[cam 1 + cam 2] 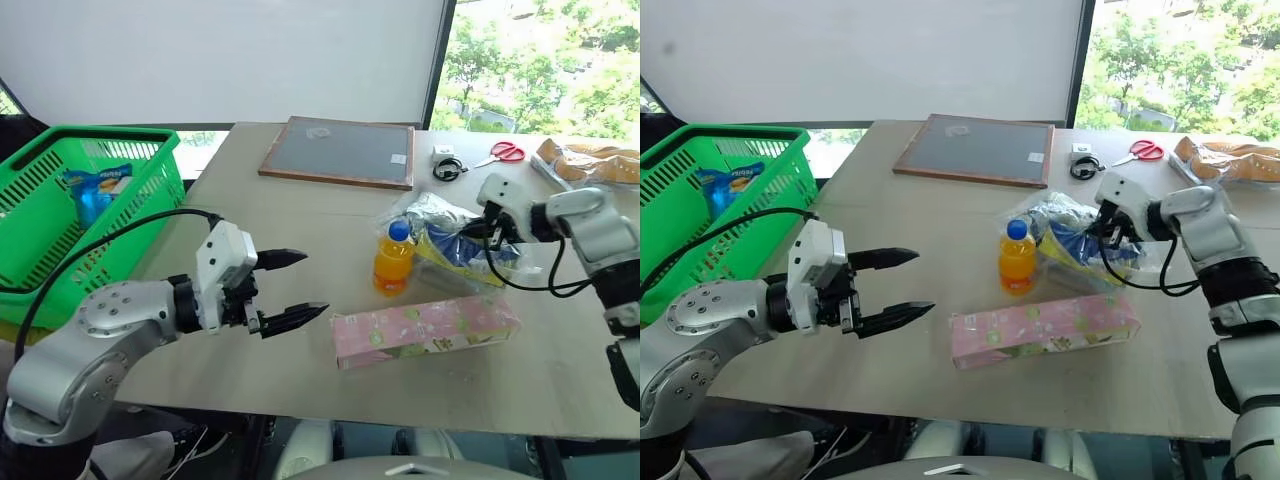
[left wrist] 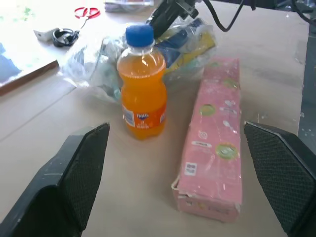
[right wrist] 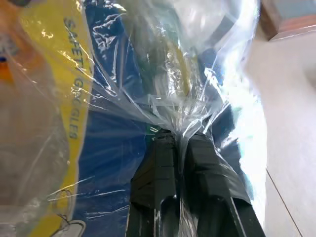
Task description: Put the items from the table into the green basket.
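On the beige table [image 1: 300, 225] stand a small orange-drink bottle [image 1: 393, 258] with a blue cap and a long pink box [image 1: 425, 329] with green-yellow dots lying in front of it. Behind the bottle lies a clear crinkly bag [image 1: 450, 238] of blue-and-yellow packets. My right gripper [image 1: 478, 235] is shut on the bag's plastic [image 3: 173, 126], pinched between its black fingers [image 3: 157, 163]. My left gripper [image 1: 298, 288] hangs open and empty over the table's near left part, pointing toward the bottle [image 2: 143, 89] and box [image 2: 216, 136]. The green basket [image 1: 60, 215] stands beside the table's left edge.
Inside the basket lies a blue packet [image 1: 98, 187]. A framed dark board [image 1: 342, 150] lies at the table's far middle. A black cable coil [image 1: 447, 168], red scissors [image 1: 506, 152] and wrapped bread [image 1: 590, 162] lie at the far right.
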### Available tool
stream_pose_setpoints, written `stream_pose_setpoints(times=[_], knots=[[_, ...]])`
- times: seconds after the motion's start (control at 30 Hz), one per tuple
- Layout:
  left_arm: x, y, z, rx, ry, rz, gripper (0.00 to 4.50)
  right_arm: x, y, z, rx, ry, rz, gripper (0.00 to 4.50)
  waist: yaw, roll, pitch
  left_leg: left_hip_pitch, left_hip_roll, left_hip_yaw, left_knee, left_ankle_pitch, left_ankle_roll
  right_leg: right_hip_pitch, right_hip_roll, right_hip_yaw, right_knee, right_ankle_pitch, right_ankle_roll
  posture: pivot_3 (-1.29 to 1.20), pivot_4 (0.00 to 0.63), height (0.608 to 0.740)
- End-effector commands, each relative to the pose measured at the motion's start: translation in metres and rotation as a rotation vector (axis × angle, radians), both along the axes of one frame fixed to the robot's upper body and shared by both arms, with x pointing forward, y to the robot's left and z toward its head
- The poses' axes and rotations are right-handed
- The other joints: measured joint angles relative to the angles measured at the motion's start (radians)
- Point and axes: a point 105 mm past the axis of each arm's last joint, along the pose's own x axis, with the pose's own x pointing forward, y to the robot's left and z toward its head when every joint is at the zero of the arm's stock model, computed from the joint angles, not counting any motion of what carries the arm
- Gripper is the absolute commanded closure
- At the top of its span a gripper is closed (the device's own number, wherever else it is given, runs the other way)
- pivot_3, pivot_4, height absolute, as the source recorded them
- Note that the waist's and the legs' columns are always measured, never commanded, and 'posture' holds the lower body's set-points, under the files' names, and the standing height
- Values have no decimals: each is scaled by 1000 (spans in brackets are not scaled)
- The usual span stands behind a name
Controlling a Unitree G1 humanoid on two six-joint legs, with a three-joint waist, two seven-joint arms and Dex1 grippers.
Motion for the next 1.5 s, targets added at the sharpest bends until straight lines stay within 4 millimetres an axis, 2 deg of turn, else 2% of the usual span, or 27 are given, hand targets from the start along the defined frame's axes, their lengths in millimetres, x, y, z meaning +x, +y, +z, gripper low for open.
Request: stream_pose_setpoints(times=[0.03, 0.2, 0.3, 0.43, 0.53, 0.63, 0.7, 0.73, 0.8, 1.0, 1.03, 1.07, 1.17, 1.37, 1.5], knots=[[-2, -9, 11, -28, -42, -57, 0, -11, -27, 47, 38, -139, -119, 4483, 0, 0, 0, -1, 0, 0, 0, 0, 0, -1, 0, 0, 0, 0, 0, 19, 0, 740], [-1, -22, 26, -63, -82, -138, 0, -39, -70, 72, 36, -209, -318, 4483, -8, 1, -1, -5, 0, 0, 1, 0, 0, -5, 0, 0, 0, 0, 0, -26, 0, 740], [4, -28, 30, -70, -92, -167, 0, -50, -91, 77, -4, -239, -426, 4483, -28, 3, -2, -5, 0, 1, 2, 0, 0, -5, 1, 0, 1, 0, 0, -54, 0, 740], [9, -34, 32, -81, -105, -190, 0, -59, -108, 60, -51, -227, -527, 4483, -53, 3, -2, -2, 0, 3, 3, 0, 1, -3, 5, 4, 1, 0, 1, -78, 0, 740], [10, -44, 36, -110, -113, -224, 0, -61, -122, 29, -101, -180, -615, 4483, -63, 3, -1, 2, 0, 4, 2, 0, 1, 1, 7, 6, 1, 0, 1, -102, 0, 740], [10, -50, 40, -139, -108, -248, 0, -60, -121, 9, -120, -155, -608, 4483, -82, 4, -2, 4, 0, 4, 3, 0, 1, 3, 9, 7, 0, 0, 2, -102, 0, 740], [10, -52, 40, -143, -110, -255, 0, -58, -120, 5, -104, -167, -604, 4483, -92, 4, -2, 4, 0, 5, 3, 0, 1, 3, 10, 8, 0, 0, 2, -102, 0, 740], [11, -53, 41, -146, -113, -255, 0, -57, -119, 4, -79, -172, -608, 3964, -92, 4, -2, 5, 1, 6, 3, 0, 1, 3, 13, 10, 0, 0, 2, -102, 0, 740], [13, -54, 43, -151, -122, -252, 0, -58, -125, 6, -106, -203, -626, 3612, -93, 4, -2, 5, 1, 6, 3, 0, 1, 3, 15, 10, 0, 0, 2, -121, 0, 740], [19, -53, 43, -160, -140, -225, 0, -65, -130, 24, -133, -276, -631, 989, -87, 3, -2, 5, 1, 6, 3, 0, 1, 3, 15, 10, 0, 0, 2, -130, 0, 740], [20, -52, 43, -165, -140, -210, 0, -66, -127, 32, -112, -307, -621, 412, -87, 3, -2, 5, 1, 6, 3, 0, 1, 3, 15, 11, 0, 0, 2, -134, 0, 740], [25, -50, 41, -157, -144, -177, 0, -66, -119, 45, -71, -358, -579, 75, -87, 3, -2, 5, 1, 7, 3, 0, 1, 3, 15, 11, 0, 0, 2, -134, 0, 740], [39, -38, 32, -172, -88, -64, 0, -86, -72, 68, 81, -431, -281, 75, -91, 3, -2, 6, 2, 7, 2, 0, 1, 3, 16, 12, 0, 0, 2, -148, 0, 740], [54, -14, -1, -15, -39, 35, 0, -124, -15, 87, 302, -347, 25, 75, -105, 3, -1, 7, 7, 7, 3, 0, 1, 4, 20, 12, 0, 0, 2, -162, 0, 740], [59, -12, -14, 40, -22, 32, 0, -148, 14, 84, 329, -255, 180, 75, -111, 2, -1, 8, 7, 8, 3, 0, 1, 5, 19, 12, 0, 0, 2, -179, 0, 740]])
